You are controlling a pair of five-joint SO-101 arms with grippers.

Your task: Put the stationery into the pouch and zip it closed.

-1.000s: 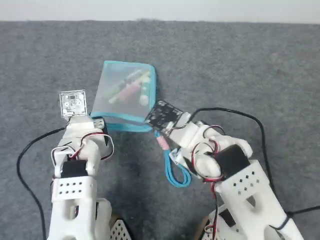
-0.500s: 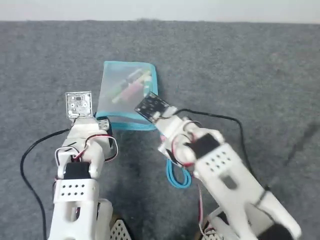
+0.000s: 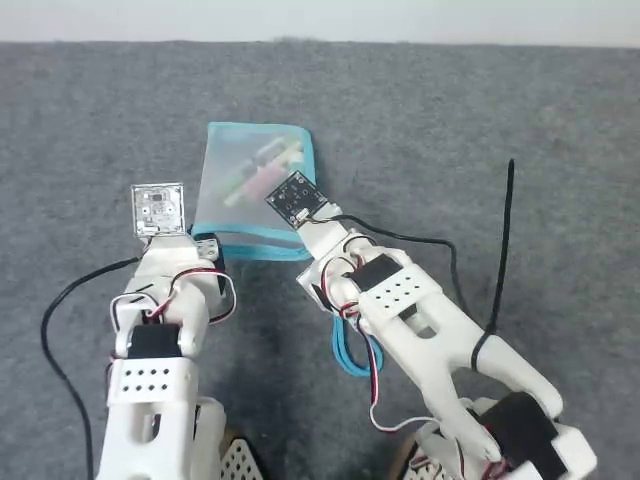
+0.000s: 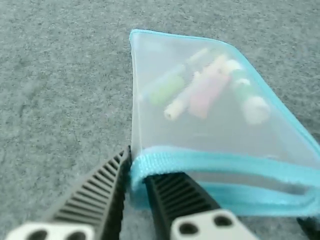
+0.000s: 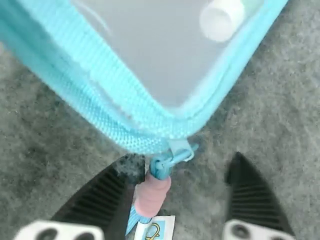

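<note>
The translucent pouch [image 3: 250,195] with cyan trim lies flat on the grey mat, holding several pens and markers [image 4: 200,90]. My left gripper [image 4: 136,167] is shut on the pouch's near left corner, pinching the cyan zipper edge [image 4: 200,162]. At the pouch's near right corner, my right gripper [image 5: 182,162] is open. Its jaws stand wide apart on either side of the zipper slider [image 5: 176,150] and its pink pull tab [image 5: 150,195]. The pink tab lies close beside one finger [image 5: 100,192]. In the high view the right wrist's camera board [image 3: 297,197] covers that corner.
A blue cord loop [image 3: 350,355] trails from the pull tab toward the arm bases. A black cable [image 3: 505,230] arcs up on the right. Grey mat lies open all round the pouch, and a pale wall edge runs along the far side.
The right arm swung left and forward, bringing its gripper over the pouch's near right corner. The left arm shifted slightly right, then held still on the pouch.
</note>
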